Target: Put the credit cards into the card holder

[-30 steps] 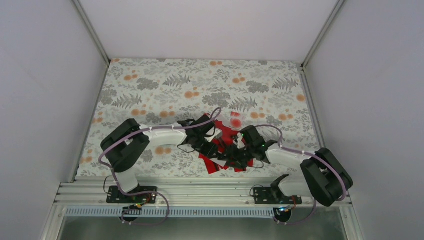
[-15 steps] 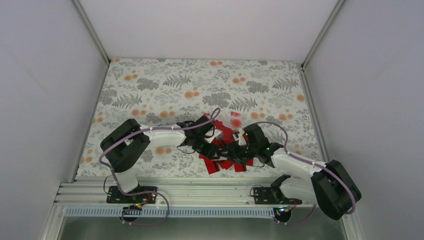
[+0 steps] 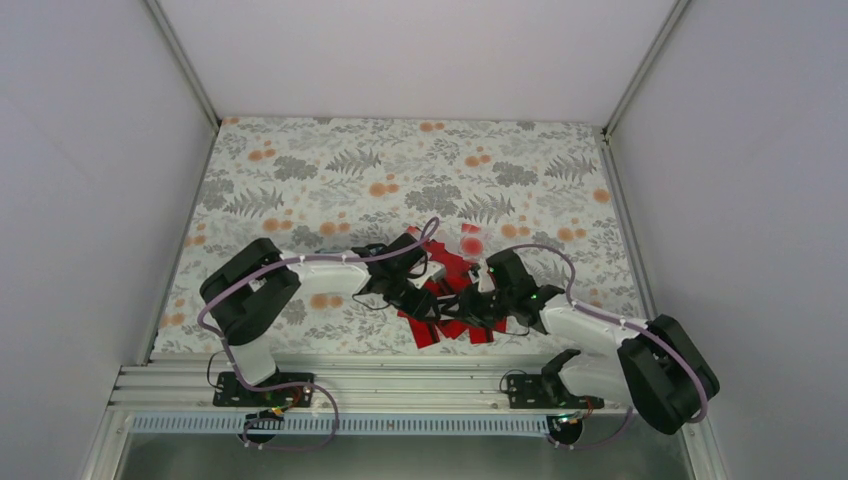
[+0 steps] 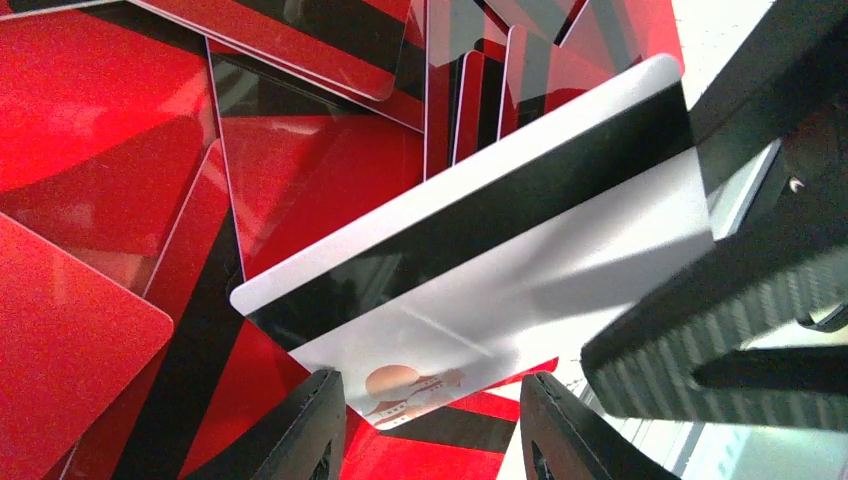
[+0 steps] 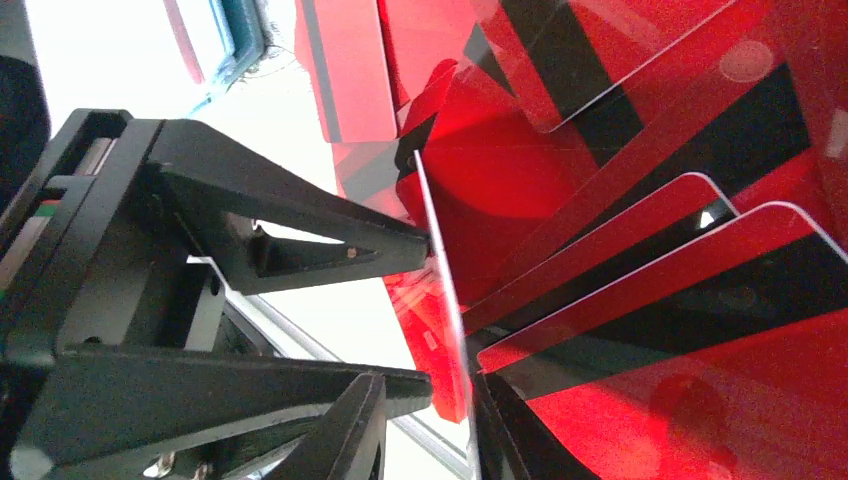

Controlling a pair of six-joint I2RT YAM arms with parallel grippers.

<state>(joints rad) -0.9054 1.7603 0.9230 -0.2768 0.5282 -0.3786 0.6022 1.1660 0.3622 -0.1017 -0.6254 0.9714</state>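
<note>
Red credit cards (image 3: 447, 330) lie in a loose pile on the floral table, and both grippers meet over them. One white credit card (image 4: 500, 260) with a black stripe is lifted off the pile. My left gripper (image 4: 435, 432) is part open around it, its lower corner between the fingers. My right gripper (image 5: 430, 435) straddles the same card (image 5: 440, 290), seen edge-on. One finger lies against the card and a gap remains at the other, so it is open. A teal-blue rim (image 5: 240, 42), apparently the card holder, shows at the top left of the right wrist view.
A white card with a red spot (image 3: 470, 243) lies just beyond the pile. The two grippers (image 3: 432, 300) (image 3: 468, 306) are almost touching. Grey walls close in the table on the left, right and far sides. A metal rail (image 3: 400, 385) runs along the near edge.
The right arm is still beside the left gripper, and its jaws have narrowed around the lifted card. The left arm has barely moved.
</note>
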